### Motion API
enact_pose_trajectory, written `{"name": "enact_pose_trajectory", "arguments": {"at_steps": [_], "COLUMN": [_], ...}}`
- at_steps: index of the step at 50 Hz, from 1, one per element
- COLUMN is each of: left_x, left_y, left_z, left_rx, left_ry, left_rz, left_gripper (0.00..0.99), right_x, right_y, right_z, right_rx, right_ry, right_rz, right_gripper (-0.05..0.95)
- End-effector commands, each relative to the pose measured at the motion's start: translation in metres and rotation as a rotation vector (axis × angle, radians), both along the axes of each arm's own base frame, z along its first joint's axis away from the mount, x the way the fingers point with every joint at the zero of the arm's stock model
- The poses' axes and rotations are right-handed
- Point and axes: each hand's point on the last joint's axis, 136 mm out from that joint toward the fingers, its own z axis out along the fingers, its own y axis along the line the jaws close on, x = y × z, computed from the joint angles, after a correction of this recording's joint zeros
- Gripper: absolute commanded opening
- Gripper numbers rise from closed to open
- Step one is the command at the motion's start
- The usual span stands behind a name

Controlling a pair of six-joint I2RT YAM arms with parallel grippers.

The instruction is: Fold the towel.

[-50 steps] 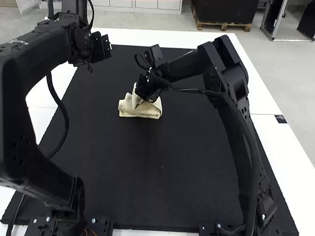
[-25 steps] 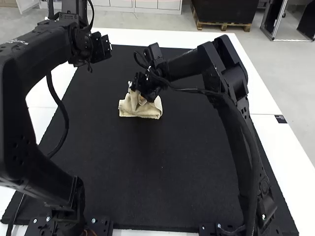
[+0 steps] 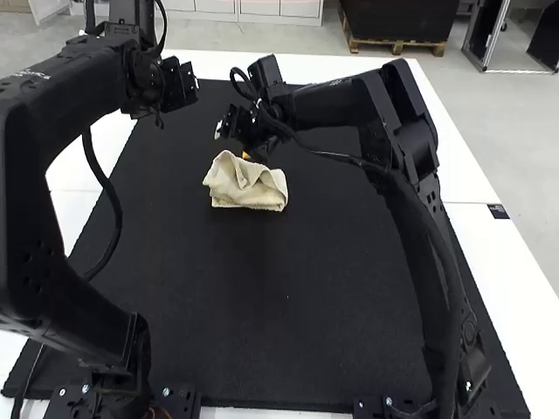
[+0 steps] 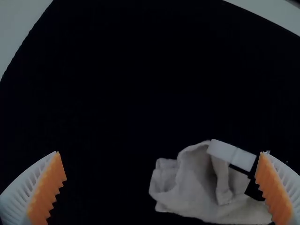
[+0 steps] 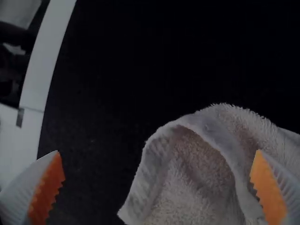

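Back from the towel went my right gripper, and its fingers are now spread wide, holding nothing. My left gripper is spread and empty too. The towel sits rumpled on the black mat, its loose flap puffed up, so I think it needs more folding.

Towel: is lying bunched on the black mat.
Right gripper: is hovering near the towel's far edge.
Left arm: is hanging over the mat's left side.
Table: is supporting the mat.
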Motion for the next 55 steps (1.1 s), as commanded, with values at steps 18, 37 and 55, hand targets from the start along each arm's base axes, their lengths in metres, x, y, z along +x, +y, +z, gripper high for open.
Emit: {"name": "enact_pose_trajectory", "arguments": {"at_steps": [18,37,55], "left_x": [-0.006,-0.005,-0.005], "left_y": [0.001,0.0,0.003], "left_z": [0.011,0.012,0.011], "left_rx": [-0.021,-0.024,-0.025], "left_ry": [-0.033,-0.036,-0.037], "left_rz": [0.002,0.002,0.007], "left_gripper": [0.949,0.949,0.949], "right_x": [0.025,0.028,-0.003], "right_y": [-0.025,-0.048,-0.026], "right_z": [0.044,0.036,0.016], "right_rx": [0.021,0.025,0.01], "right_ry": [-0.063,-0.011,0.035], "right_rz": [-0.084,-0.094,-0.033], "right_gripper": [0.45,-0.02,-0.02]}}
